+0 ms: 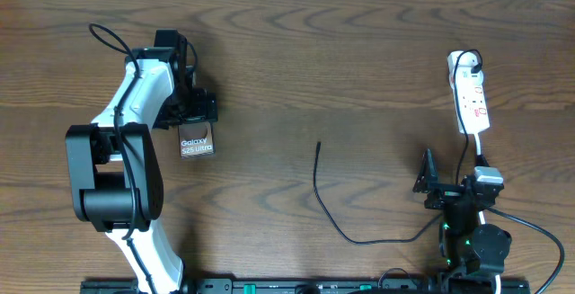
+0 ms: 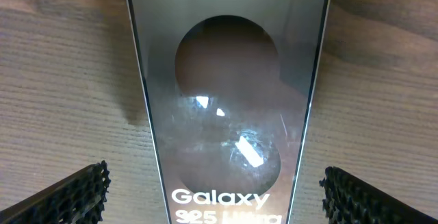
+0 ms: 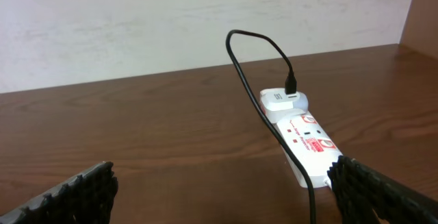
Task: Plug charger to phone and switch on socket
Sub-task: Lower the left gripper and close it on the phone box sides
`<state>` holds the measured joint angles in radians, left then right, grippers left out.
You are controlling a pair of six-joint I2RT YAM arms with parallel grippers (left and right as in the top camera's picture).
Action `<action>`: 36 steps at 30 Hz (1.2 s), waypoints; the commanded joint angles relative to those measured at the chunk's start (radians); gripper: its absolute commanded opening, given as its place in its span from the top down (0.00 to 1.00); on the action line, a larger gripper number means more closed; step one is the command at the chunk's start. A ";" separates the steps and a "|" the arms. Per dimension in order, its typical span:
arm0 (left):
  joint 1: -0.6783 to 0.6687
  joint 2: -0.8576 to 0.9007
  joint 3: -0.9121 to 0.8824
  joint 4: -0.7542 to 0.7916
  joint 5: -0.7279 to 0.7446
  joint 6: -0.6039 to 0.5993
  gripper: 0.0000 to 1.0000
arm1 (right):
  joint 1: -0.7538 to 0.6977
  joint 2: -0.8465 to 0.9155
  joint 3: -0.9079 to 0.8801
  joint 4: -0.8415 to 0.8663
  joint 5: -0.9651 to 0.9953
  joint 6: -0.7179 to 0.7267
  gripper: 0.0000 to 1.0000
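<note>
Dark glossy phone (image 2: 226, 107) shows a brownish oval above white lettering.

Robot test bench in a lab-like room: a wooden table (image 1: 359, 69) set against a plain wall (image 3: 137, 18).
A white power strip (image 1: 470, 96) lies on the dark wood-grain top; behind the strip rises the pale, unmarked wall; just in front of the strip stands the black right arm (image 1: 485, 245); well to the strip's left stands the white-and-black left arm (image 1: 117, 177); both arms rise from a black rail (image 1: 269, 287) on the table edge opposite the strip's wall; a thin black charger cable (image 1: 332, 213) and a dark phone (image 1: 197, 141) lie left of the strip.
</note>
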<state>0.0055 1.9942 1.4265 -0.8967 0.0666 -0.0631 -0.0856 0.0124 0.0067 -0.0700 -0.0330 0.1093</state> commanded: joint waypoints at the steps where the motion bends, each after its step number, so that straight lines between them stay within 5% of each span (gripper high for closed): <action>1: 0.004 0.015 -0.012 0.010 0.000 -0.009 0.02 | 0.008 -0.006 -0.001 -0.005 0.005 -0.013 0.01; 36: 0.004 0.097 -0.012 0.051 0.030 -0.009 0.02 | 0.008 -0.006 -0.001 -0.005 0.005 -0.013 0.01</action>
<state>0.0055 2.0651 1.4216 -0.8326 0.0986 -0.0635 -0.0856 0.0124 0.0067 -0.0700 -0.0330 0.1093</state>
